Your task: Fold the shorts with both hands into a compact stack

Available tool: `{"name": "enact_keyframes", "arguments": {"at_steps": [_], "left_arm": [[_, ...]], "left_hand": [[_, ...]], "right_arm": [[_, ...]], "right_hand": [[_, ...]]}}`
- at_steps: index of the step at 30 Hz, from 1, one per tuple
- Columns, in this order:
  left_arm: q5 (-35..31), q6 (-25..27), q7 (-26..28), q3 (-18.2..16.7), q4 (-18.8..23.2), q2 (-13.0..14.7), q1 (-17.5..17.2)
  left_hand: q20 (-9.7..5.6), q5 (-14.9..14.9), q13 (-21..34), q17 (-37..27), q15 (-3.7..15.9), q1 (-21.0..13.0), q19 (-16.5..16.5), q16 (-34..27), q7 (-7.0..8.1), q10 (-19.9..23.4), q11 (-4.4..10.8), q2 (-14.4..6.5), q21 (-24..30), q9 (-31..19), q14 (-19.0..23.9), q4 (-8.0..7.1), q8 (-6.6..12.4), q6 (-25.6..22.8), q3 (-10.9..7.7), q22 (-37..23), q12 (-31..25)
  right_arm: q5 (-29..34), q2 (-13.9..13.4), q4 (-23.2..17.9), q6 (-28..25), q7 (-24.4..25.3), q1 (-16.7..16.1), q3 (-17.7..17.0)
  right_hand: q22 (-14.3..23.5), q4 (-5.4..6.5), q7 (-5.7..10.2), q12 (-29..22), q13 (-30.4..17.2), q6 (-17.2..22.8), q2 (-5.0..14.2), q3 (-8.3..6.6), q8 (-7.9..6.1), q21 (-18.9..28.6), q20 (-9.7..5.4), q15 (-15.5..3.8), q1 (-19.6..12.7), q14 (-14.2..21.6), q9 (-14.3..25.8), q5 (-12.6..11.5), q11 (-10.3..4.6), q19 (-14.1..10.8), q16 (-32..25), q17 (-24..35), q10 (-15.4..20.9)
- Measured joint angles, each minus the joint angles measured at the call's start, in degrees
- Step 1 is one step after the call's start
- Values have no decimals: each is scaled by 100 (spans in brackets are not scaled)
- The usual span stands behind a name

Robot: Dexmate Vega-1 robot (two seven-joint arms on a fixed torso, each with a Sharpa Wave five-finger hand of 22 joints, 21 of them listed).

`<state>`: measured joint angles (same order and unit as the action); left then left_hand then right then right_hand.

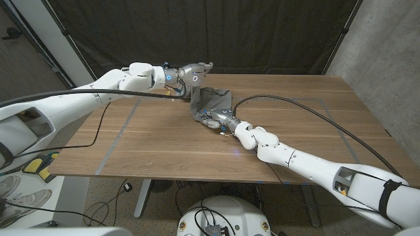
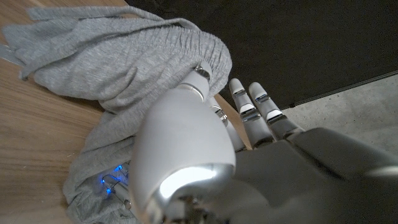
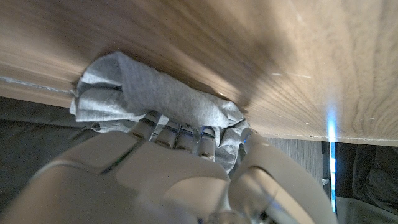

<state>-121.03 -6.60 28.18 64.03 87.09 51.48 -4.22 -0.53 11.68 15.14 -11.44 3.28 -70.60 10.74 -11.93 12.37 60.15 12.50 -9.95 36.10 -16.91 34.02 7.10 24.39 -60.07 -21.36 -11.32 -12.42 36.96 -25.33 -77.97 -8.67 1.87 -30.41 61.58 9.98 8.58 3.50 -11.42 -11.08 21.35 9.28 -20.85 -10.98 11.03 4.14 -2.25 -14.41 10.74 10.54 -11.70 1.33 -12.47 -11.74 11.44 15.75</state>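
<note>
- Grey shorts point(image 1: 211, 105) bunched between both hands, mid-surface point(image 1: 151, 144).
- Left hand point(image 1: 195, 72) lifts their far edge; grip unclear.
- Right hand point(image 1: 220, 118) fingers point(image 3: 180, 134) curled into near fold.
- Bare wood all around.

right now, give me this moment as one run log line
stage: fold under way | shorts: grey, bunched mid-table | left hand: holds far edge, raised | right hand: grips near edge at table | stack: not yet compact
</note>
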Motion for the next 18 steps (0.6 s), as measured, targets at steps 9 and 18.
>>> {"name": "enact_keyframes", "arguments": {"at_steps": [9,18], "left_arm": [[-77,-148,431,279,-229,-166,373],[-70,-329,1005,764,-614,-462,947]], "left_hand": [[0,46,-25,0,-22,0,0,28,-19,-34,27,0,0,-21,-21,-25,23,19,-25,0,38],[22,89,-78,26,-21,0,-22,49,-19,-82,19,0,44,-49,-85,-71,106,19,-71,0,85]], "right_arm": [[-41,29,136,77,50,30,9],[-119,55,279,174,111,64,9]], "right_hand": [[0,24,10,21,2,-10,0,-24,22,-19,9,0,0,0,1,0,0,10,0,0,-1],[-1,24,11,37,4,-11,-6,-24,16,-18,8,-1,38,-1,1,0,-1,11,0,-1,-1]]}}
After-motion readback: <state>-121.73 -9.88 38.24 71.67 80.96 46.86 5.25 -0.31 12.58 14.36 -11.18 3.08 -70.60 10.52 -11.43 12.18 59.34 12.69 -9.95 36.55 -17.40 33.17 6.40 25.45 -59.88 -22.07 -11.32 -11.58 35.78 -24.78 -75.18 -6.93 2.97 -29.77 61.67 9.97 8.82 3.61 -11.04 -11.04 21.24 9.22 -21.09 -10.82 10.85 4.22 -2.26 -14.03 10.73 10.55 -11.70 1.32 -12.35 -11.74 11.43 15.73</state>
